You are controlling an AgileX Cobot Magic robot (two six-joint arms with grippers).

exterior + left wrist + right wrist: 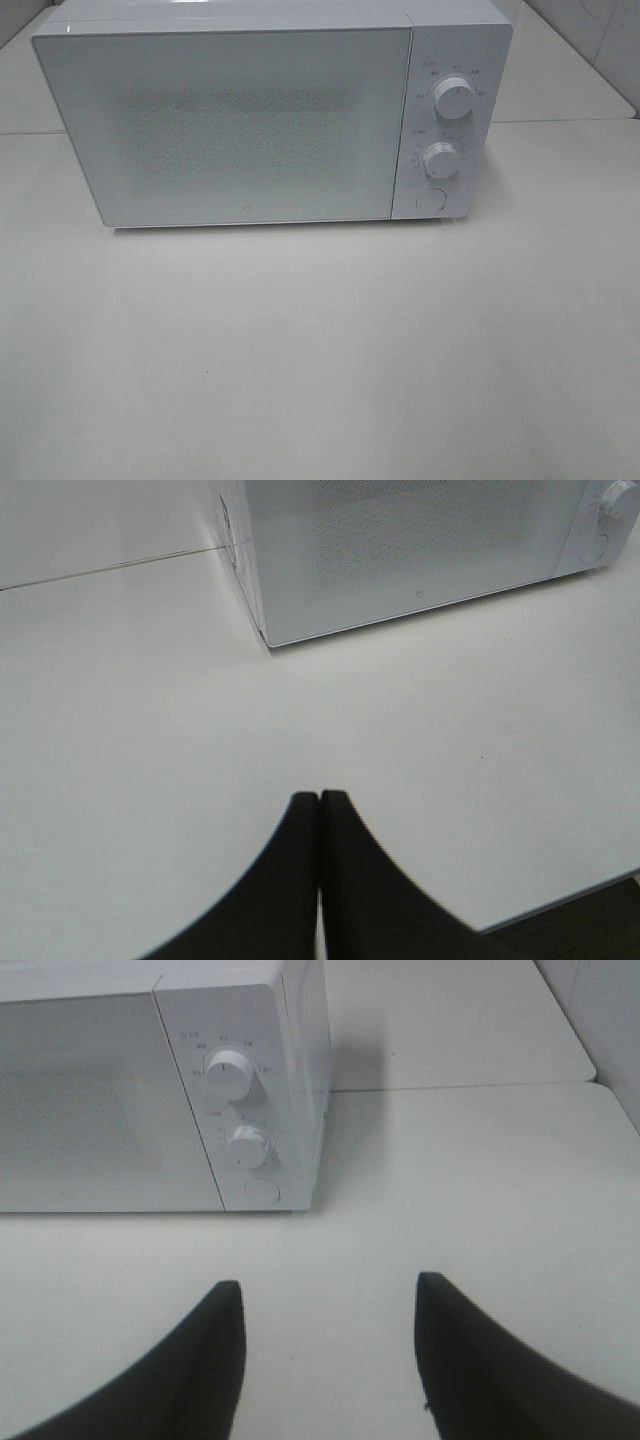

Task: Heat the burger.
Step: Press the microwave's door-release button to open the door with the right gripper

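The burger is out of view in every frame. A white microwave (250, 120) stands at the back of the table with its door shut; I cannot see inside through the dotted window. It has two round knobs (453, 100) and a round button (431, 200) on its right panel. It also shows in the left wrist view (400, 550) and the right wrist view (160, 1100). My left gripper (319, 802) is shut and empty above the bare table, short of the microwave's left front corner. My right gripper (330, 1295) is open and empty, facing the control panel. Neither gripper shows in the exterior high view.
The white table (320, 350) spreads in front of the microwave. A seam between tabletops (560, 121) runs behind it. The table's front edge (560, 905) shows in the left wrist view. A tiled wall (600, 40) stands at the far right.
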